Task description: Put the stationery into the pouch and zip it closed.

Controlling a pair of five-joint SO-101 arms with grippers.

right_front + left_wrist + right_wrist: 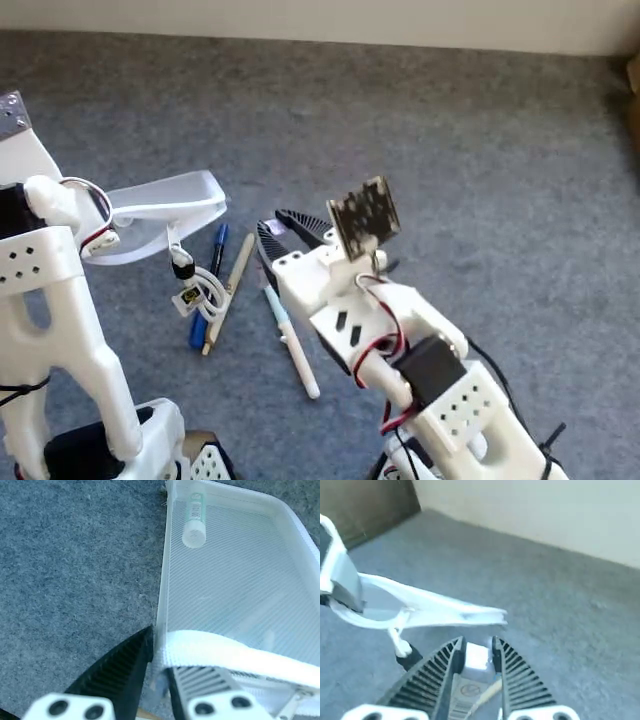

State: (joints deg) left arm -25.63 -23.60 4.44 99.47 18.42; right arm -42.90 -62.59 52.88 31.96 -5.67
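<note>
My left gripper (157, 652) is shut on the rim of the translucent white mesh pouch (235, 580), holding it lifted off the carpet (165, 210). A white tube with a green label (194, 522) lies inside the pouch. My right gripper (287, 235) hovers just right of the pouch mouth, shut on a small white eraser-like block (476, 657). In the right wrist view the pouch (425, 607) hangs just ahead of that gripper (477, 652). On the carpet lie a blue pen (208, 290), a wooden pencil (228, 293) and a white pen (292, 340).
The pouch's zipper pull with a black-and-white charm (188, 285) dangles over the blue pen. Grey carpet (480, 150) covers the whole surface, open to the far side and right. A pale wall (545, 515) rises at the back.
</note>
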